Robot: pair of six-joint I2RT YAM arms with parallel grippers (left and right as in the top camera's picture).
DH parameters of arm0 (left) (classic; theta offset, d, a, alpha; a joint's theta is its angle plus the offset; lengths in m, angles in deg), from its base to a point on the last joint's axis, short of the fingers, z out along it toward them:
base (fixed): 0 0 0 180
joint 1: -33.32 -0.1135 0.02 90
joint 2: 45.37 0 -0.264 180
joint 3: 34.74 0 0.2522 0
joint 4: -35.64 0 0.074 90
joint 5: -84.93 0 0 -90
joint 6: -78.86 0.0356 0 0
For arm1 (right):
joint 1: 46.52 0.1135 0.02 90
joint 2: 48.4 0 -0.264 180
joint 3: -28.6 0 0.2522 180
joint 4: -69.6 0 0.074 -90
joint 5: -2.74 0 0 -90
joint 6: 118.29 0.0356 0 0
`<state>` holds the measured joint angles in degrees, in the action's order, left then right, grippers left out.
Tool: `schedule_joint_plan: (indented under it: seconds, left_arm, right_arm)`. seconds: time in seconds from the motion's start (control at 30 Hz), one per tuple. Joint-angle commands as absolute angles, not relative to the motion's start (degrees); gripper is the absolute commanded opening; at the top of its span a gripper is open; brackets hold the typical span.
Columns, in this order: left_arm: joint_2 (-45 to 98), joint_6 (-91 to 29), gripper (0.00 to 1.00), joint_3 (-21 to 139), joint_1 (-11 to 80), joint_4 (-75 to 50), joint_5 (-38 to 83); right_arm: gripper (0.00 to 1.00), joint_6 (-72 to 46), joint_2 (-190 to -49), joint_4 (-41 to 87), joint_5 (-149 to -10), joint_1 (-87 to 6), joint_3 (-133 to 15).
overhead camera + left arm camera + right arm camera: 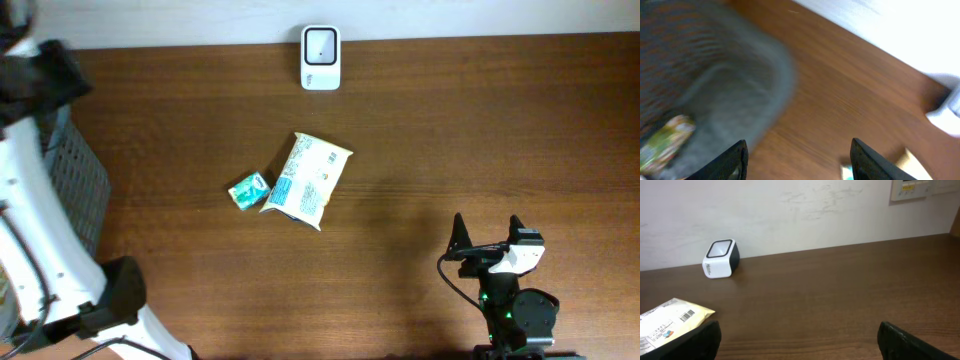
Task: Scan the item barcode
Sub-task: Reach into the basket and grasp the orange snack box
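Left pincer (799, 150) spread by basket (715, 85); right pincer (800, 342) spread.

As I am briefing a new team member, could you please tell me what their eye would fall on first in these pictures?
The pale snack bag lying in the middle of the table stands out first, with a small teal packet close beside it. Next comes the white scanner at the table's far edge, then the grey basket at the left edge.

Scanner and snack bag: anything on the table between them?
No. Overhead shows only bare table between the scanner and the snack bag; the small teal packet sits at the bag's left, outside that stretch.
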<state>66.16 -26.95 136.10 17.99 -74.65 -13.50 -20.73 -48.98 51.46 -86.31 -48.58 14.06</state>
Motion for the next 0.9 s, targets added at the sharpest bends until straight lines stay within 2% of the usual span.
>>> schedule_joint_plan:
  seconds: [0.0, 0.1, 0.27, 0.4, 0.5, 0.63, 0.87]
  left_arm:
    - [65.6, -29.2, 0.63, 135.3, 7.7, -74.8, -10.4]
    - [65.6, -29.6, 0.62, 130.2, 0.5, -74.8, -8.9]
    - [65.0, -31.3, 0.54, 110.3, -10.8, -72.9, -6.7]
    - [63.6, -32.2, 0.54, 98.8, -16.8, -68.1, -6.2]
    - [61.6, -32.2, 0.54, 90.5, -19.7, -63.9, -4.9]
    - [55.4, -32.2, 0.57, 70.4, -21.1, -50.7, -3.8]
    - [55.4, -32.6, 0.61, 49.2, -21.9, -34.4, -4.0]
  right_arm:
    - [0.99, -20.5, -48.6, 51.4, -86.8, -48.8, 14.5]
    - [0.99, -20.5, -48.6, 51.4, -86.8, -48.8, 14.5]
    - [0.99, -20.5, -48.6, 51.4, -86.8, -48.8, 14.5]
    - [0.99, -20.5, -48.6, 51.4, -86.8, -48.8, 14.5]
    - [0.99, -20.5, -48.6, 51.4, -86.8, -48.8, 14.5]
    - [0.99, -20.5, -48.6, 51.4, -86.8, -48.8, 14.5]
    - [0.99, -20.5, -48.6, 51.4, -86.8, -48.8, 14.5]
